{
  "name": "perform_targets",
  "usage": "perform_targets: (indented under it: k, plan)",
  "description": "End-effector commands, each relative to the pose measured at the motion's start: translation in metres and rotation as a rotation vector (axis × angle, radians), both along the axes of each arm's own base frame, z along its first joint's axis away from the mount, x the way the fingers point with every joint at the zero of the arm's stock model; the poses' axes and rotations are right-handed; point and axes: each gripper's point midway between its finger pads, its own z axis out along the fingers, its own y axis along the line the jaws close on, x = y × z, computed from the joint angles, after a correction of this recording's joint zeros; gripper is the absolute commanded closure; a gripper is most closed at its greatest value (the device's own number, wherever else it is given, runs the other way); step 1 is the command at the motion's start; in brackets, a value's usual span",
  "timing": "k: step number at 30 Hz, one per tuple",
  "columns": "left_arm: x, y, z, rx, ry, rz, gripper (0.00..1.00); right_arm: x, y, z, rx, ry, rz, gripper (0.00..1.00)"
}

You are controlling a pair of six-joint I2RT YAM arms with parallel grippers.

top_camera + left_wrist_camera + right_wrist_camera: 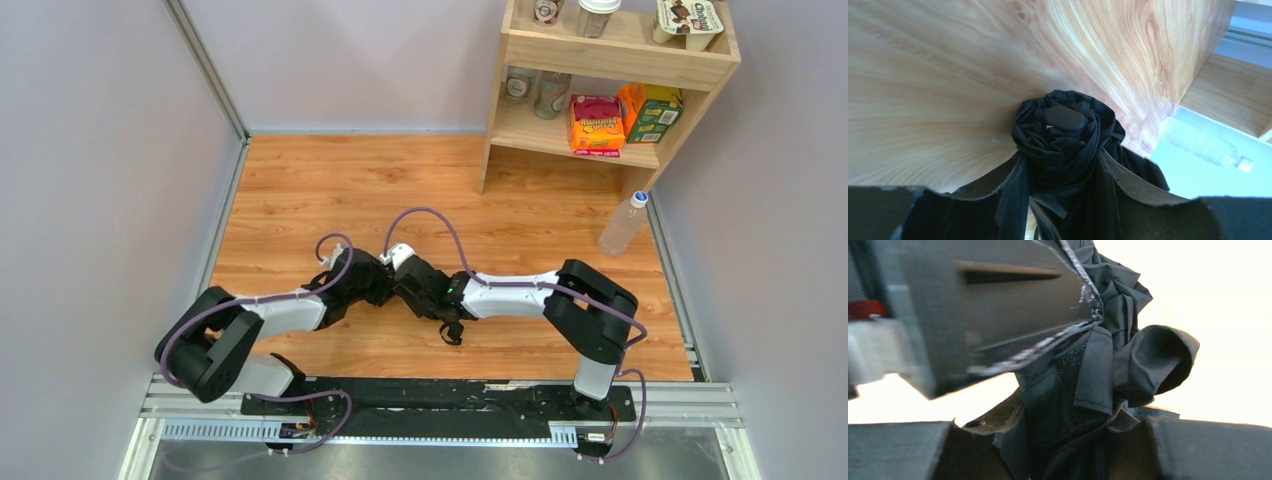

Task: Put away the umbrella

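Left arm (285,310) and right arm (515,292) bent inward, wrists meeting; left hand (1060,165) and right hand (1073,432) each clamped the umbrella (1063,125).

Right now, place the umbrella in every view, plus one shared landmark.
Top external: umbrella just below centre.
Left wrist: umbrella dead centre.
Right wrist: umbrella fabric, middle.
Landmark: clear bottle, right side in top external and left wrist; absent from right wrist.

The top view looks steeply down from behind the near edge over the whole tabletop (300,180) and shelf (620,62). Both wrist views press close against the umbrella (1063,135) from opposite sides; the left also shares the bottle (1205,147) with the top view.
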Motion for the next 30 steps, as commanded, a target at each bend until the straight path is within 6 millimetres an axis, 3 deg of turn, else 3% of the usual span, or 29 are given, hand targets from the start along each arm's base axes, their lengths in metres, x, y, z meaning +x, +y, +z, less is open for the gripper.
perform_targets:
  k: [1, 2, 3, 6, 11, 15, 19, 23, 26, 30]
  plan:
    - [-0.063, 0.047, -0.050, 0.227, 0.112, -0.113, 0.52, -0.025, -0.010, -0.035, 0.134, 0.266, 0.103, 1.00]
    - [-0.061, 0.049, -0.043, 0.217, 0.088, -0.099, 0.32, -0.029, -0.010, -0.035, 0.176, 0.309, 0.114, 1.00]
    - [-0.060, 0.050, -0.039, 0.209, 0.079, -0.089, 0.24, -0.034, -0.009, -0.035, 0.224, 0.359, 0.128, 1.00]
    - [-0.059, 0.052, -0.027, 0.176, 0.031, -0.067, 0.23, -0.039, -0.005, -0.030, 0.347, 0.453, 0.151, 1.00]
    - [-0.060, 0.056, -0.029, 0.151, 0.044, -0.017, 0.22, -0.052, 0.012, -0.007, 0.506, 0.573, 0.254, 1.00]
    - [-0.048, 0.042, -0.023, 0.115, 0.009, -0.041, 0.22, -0.055, 0.022, 0.005, 0.565, 0.625, 0.305, 1.00]
    - [-0.041, 0.036, -0.027, 0.126, 0.012, -0.056, 0.22, -0.061, 0.027, 0.014, 0.595, 0.658, 0.366, 1.00]
    - [-0.044, 0.039, -0.048, 0.160, 0.070, -0.051, 0.21, -0.062, 0.032, 0.026, 0.619, 0.665, 0.415, 1.00]
    - [-0.049, 0.037, -0.059, 0.156, 0.107, -0.058, 0.28, -0.061, 0.035, 0.036, 0.638, 0.658, 0.437, 1.00]
    - [-0.050, 0.028, -0.062, 0.092, 0.097, -0.064, 0.56, -0.061, 0.042, 0.045, 0.665, 0.678, 0.465, 1.00]
